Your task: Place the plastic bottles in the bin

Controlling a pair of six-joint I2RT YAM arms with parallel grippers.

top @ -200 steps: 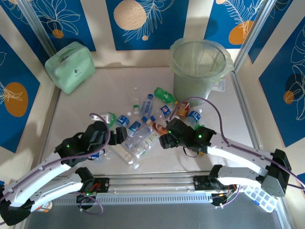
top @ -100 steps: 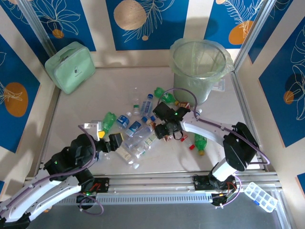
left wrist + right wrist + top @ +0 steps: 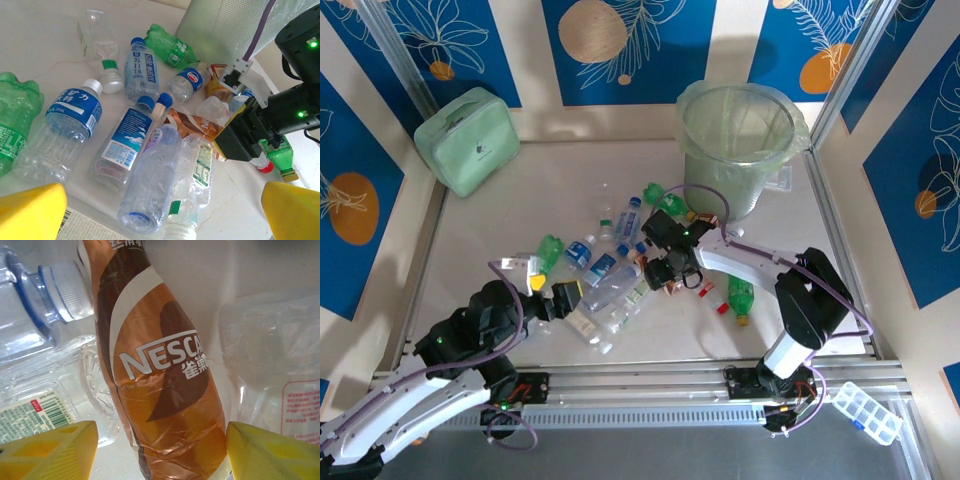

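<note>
Bottles [image 3: 610, 285], roughly a dozen, three green, lie on the surface [image 3: 520, 200] near one bin [image 3: 720, 190]. Left pincer [image 3: 552, 292] is spread wide; right pincer [image 3: 160, 450] straddles one brown bottle [image 3: 160, 365], grip unclear.

The bin [image 3: 735, 150], a large round translucent pale-green bucket lined with a clear bag, stands upright at the back of the surface [image 3: 520, 190], right of centre. The plastic bottles [image 3: 610, 285] lie on their sides in a loose heap near the middle. Most are clear with blue labels and caps, some crushed. A brown-orange Nescafé bottle [image 3: 160, 370] lies among them. One green bottle [image 3: 740, 297] lies apart to the right.
</note>
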